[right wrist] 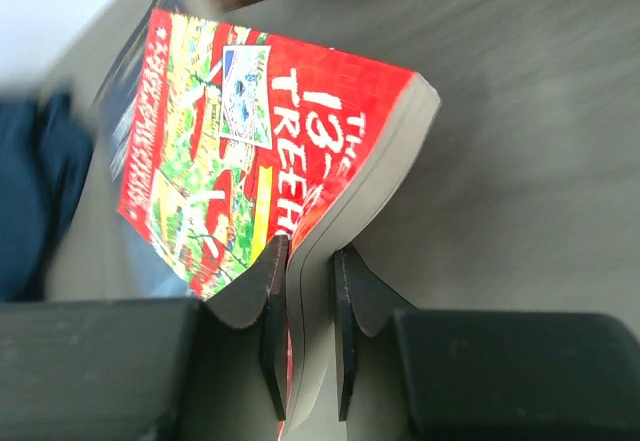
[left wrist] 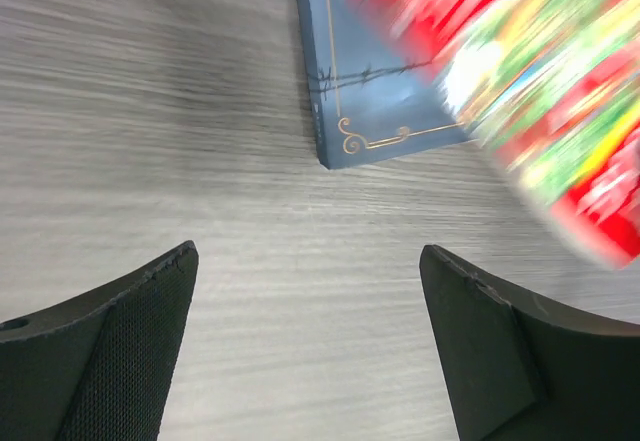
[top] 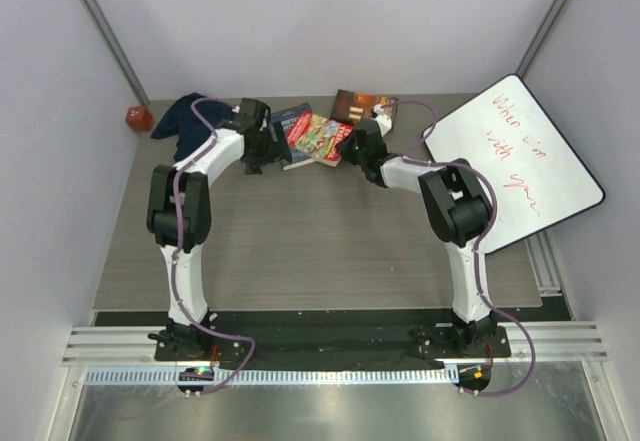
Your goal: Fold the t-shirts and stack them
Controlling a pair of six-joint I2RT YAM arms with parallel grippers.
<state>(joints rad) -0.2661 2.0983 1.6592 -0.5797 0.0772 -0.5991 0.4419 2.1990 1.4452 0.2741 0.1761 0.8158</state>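
Right gripper (right wrist: 303, 261) clamped narrow on the bottom edge of a red glossy paperback book (right wrist: 260, 161), which is tilted above the grey wood-grain table (right wrist: 520, 111). Left gripper (left wrist: 308, 256) spread wide, holding nothing, over bare table near the corner of a blue hardcover book (left wrist: 370, 81). Dark navy fabric t-shirt heap (top: 185, 119) crumpled at back-left table corner, apart from both grippers.

Red book (top: 318, 139), blue book (top: 291, 121), whiteboard (top: 520, 161)

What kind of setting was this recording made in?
Probably a lab test cell, not a home: plain grey enclosure walls, two white-and-black robot arms bolted to an aluminium rail, and a handwritten whiteboard resting at the grey wood-grain table's edge.
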